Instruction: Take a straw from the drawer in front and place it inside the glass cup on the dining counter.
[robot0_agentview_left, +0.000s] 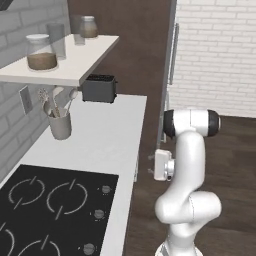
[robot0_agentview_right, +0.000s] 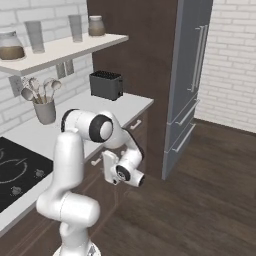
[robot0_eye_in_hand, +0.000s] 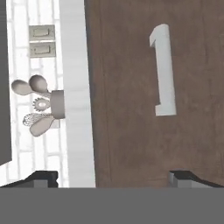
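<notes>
I've got the hand (robot0_eye_in_hand: 111, 177) facing the brown drawer front (robot0_eye_in_hand: 131, 144) head on, rolled sideways, with its two dark fingertips spread wide and nothing between them. Right ahead in the hand view is the pale bar handle (robot0_eye_in_hand: 162, 70), sitting well above the gap between the fingertips, so I'm not lined up on it yet. Beside the drawer front runs the white edge of the bench (robot0_eye_in_hand: 76, 87), and past it the grey utensil holder (robot0_eye_in_hand: 57, 104) with its spoons and whisk against the brick wall. From the right base view, the hand (robot0_agentview_right: 107, 172) hangs just off the cabinet face below the bench's front edge, close to a handle (robot0_agentview_right: 96, 162) there; I can't tell whether it's touching. The black toaster (robot0_agentview_right: 106, 84) sits at the far end of the bench, the black hob (robot0_agentview_left: 50, 210) at the near end, jars and tall glasses up on the shelf (robot0_agentview_left: 75, 65). The drawer looks closed, so I take the straw to be still inside it; I can't confirm that. The glass cup and dining counter aren't anywhere ahead of me. So I judge we're at the very first step: reaching for the drawer handle. Next I need to slide the hand along until the bar sits between the fingertips, close on it, then pull straight back to open the drawer.
</notes>
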